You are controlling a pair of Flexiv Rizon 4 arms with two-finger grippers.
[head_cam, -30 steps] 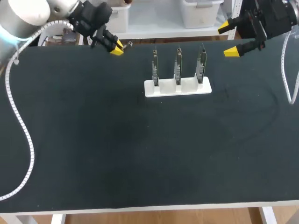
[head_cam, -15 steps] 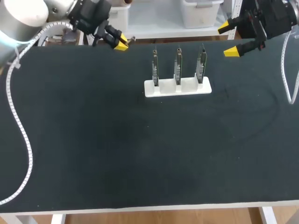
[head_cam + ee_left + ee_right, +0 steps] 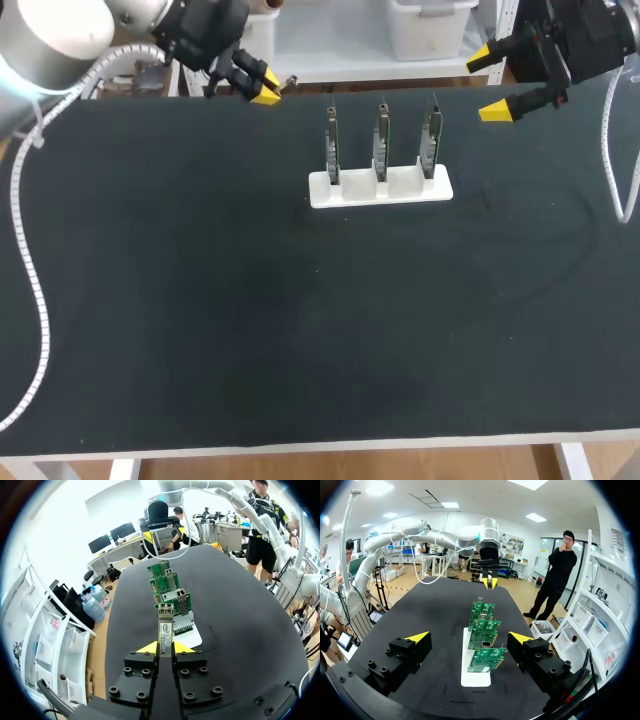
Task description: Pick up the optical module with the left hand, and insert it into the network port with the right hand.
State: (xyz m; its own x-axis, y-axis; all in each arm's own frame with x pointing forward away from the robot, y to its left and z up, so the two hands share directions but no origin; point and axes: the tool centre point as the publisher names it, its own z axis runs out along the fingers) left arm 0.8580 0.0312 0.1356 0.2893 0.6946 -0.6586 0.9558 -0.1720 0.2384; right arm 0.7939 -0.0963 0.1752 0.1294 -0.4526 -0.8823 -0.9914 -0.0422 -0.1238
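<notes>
Hovering at far-left edge of table [image 3: 250,320], left end effector [image 3: 262,85] clamps optical module [image 3: 165,630]. Right end effector [image 3: 488,82], far right, fingers wide apart. Three boards [image 3: 381,145] in white rack [image 3: 380,188] btwn them.

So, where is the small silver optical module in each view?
Head view: upper left, the small silver optical module sticks out of the left tool.
Left wrist view: upright between that tool's yellow tips.
Right wrist view: too small to make out; only the left tool shows, beyond the white stand of three green circuit boards.
Shared landmark: that stand.
</notes>
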